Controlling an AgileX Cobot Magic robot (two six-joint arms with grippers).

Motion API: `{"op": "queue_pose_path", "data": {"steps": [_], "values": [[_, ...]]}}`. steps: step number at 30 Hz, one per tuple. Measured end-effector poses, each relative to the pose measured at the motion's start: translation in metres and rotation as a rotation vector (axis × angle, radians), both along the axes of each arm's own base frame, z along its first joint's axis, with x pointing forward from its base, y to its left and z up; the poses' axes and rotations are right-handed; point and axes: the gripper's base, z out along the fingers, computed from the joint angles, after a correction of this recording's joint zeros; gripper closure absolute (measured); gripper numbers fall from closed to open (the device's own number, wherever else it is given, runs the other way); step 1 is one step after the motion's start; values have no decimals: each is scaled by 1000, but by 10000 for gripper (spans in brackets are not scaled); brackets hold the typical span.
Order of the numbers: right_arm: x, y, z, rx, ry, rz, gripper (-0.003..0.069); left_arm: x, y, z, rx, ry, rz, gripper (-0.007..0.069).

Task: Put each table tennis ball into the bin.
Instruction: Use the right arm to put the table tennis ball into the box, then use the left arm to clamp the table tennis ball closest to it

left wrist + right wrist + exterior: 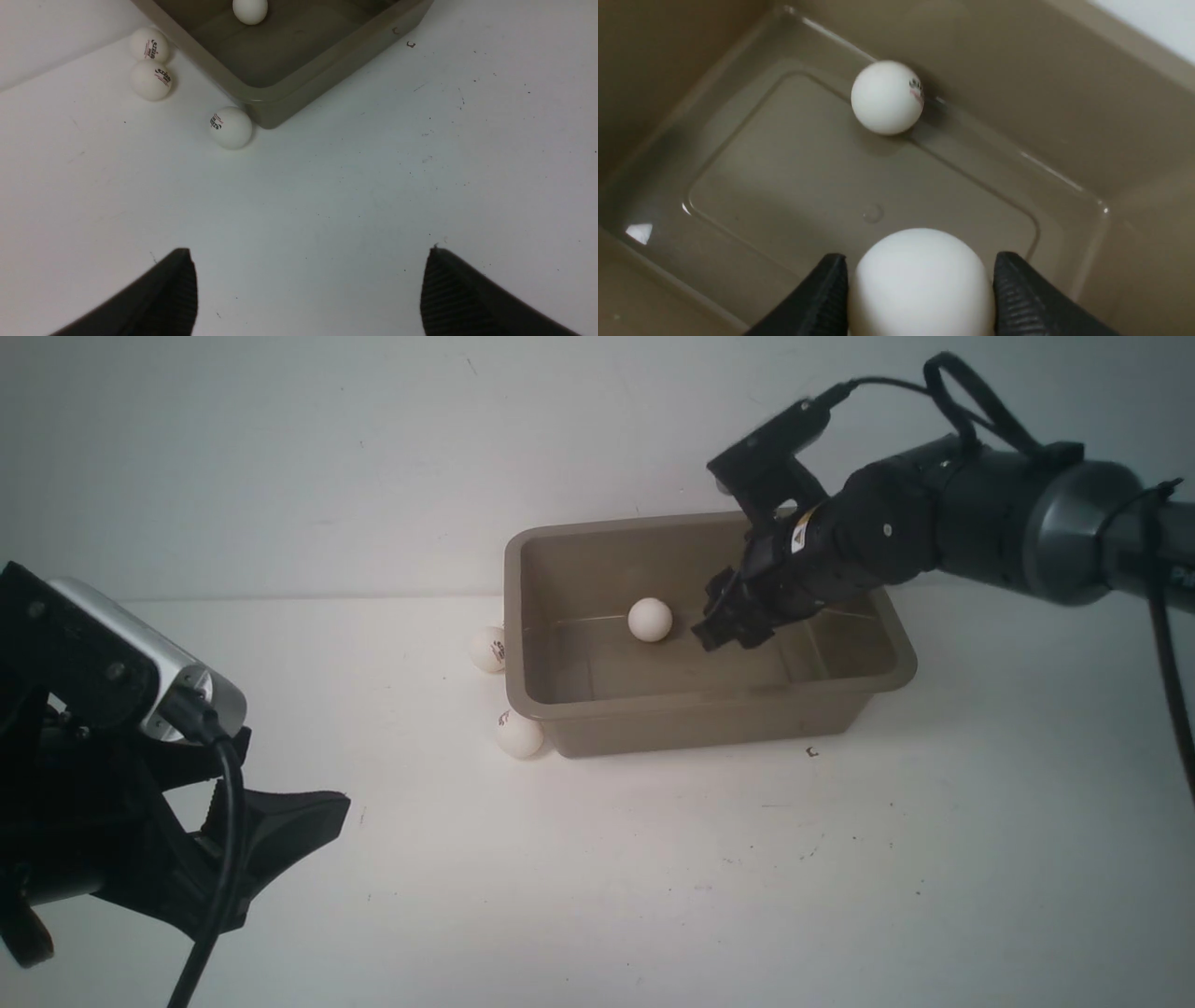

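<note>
We see soft, even light, dimmer toward the front view's corners; the bin [700,723] casts faint shadows; its floor glints with glare; the near ball [920,284] looks unfocused.

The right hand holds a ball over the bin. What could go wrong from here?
On release, the held ball in the right hand might bounce off the bin floor or the ball already inside and hop out.
Three balls lie close beside the bin's outer wall; a hand reaching there could bump the bin or send them rolling.
</note>
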Motion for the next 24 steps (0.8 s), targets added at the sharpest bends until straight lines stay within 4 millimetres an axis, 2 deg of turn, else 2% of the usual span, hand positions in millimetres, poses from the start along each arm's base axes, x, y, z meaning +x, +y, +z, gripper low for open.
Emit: {"op": "queue_pose_path", "data": {"steps": [5, 9, 17, 19, 24], "values": [[1, 0, -1, 4, -3, -3, 256, 0, 0, 0, 0, 0, 0, 41], [0, 0, 10, 36, -40, -15, 226, 0, 0, 0, 0, 0, 0, 41], [-21, -11, 87, 84, -218, -8, 221, 1, 1, 1, 1, -11, 11, 41], [-35, -18, 117, 82, -275, -8, 221, 2, 1, 1, 2, -19, 20, 41], [-72, -39, 170, 85, -323, -45, 219, 2, 2, 1, 3, -22, 23, 41]]}}
